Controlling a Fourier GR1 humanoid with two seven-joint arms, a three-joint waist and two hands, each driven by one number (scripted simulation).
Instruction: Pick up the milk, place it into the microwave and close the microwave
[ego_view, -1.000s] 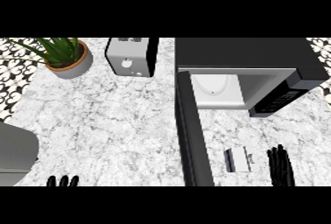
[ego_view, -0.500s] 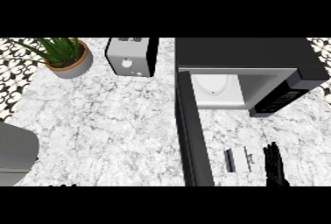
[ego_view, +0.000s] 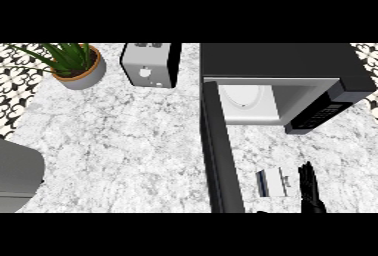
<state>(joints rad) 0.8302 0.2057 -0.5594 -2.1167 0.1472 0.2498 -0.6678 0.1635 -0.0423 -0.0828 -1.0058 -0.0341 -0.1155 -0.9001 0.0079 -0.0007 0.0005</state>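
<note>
The milk carton (ego_view: 272, 181) stands on the marble counter (ego_view: 125, 145) at lower right, between the microwave's open door (ego_view: 220, 160) and the right hand (ego_view: 310, 187), whose straight fingers lie just beside it, grasping nothing. A sideways nudge could probably tip the carton against the door before any grip forms.

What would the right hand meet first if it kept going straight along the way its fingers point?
Probably the black microwave's control panel. The right hand points up the view, past the small white milk carton at its left; depth is unclear.
</note>
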